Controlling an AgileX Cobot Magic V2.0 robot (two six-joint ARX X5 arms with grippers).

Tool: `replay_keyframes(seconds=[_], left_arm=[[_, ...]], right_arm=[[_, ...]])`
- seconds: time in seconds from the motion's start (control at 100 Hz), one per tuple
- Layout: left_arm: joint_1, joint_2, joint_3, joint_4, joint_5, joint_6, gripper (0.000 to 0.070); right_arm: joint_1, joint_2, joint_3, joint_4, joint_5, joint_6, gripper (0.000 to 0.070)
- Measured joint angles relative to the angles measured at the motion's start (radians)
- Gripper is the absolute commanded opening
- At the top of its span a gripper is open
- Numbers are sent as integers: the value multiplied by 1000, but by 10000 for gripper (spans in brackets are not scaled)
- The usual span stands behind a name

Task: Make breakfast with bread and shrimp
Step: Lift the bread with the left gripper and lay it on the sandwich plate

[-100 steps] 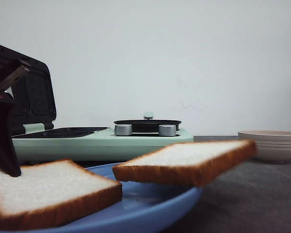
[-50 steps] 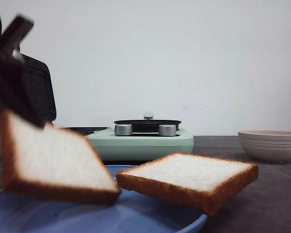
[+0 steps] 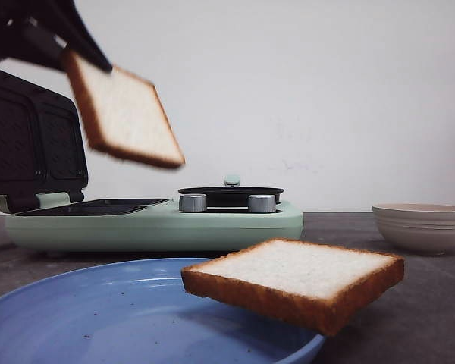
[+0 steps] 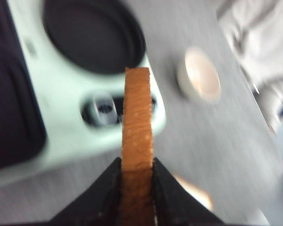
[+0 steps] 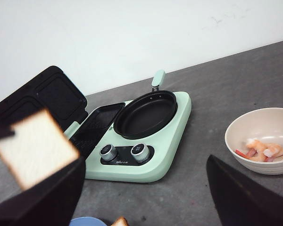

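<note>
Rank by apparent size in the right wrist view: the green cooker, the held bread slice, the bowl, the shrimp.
1. Green cooker, clearly largest.
2. Held bread slice and bowl: look alike; the blurred slice may be nearer the camera, so unranked.
3. Shrimp, smallest.

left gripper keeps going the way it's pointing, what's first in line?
Likely the mint-green breakfast maker: the left gripper, shut on a bread slice, points toward its knob panel. Depth is blurred.
</note>
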Motion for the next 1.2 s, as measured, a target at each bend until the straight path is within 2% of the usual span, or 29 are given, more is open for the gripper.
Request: replay_keyframes(seconds=[0.29,0.4,0.49,0.67,0.86,1.2], left_arm=[[0,24,32,342,-344,-2,0],[0,86,62,378,-438,17,0],[0,153,99,378,-479,60,0],[-12,309,220,367,-580,194,0],[-35,452,347,362,-695,383,0],[-107,579,389,423,-730,715,0]], right_arm=[[0,0,0,0,11,-6,506],[0,0,0,-2,28,-8,506],[0,0,0,-2,45,-17,506],[0,22,0,-3,53,-41,500],[0,53,0,-3,52,-58,490],[0,67,0,-10,53,-86,490]])
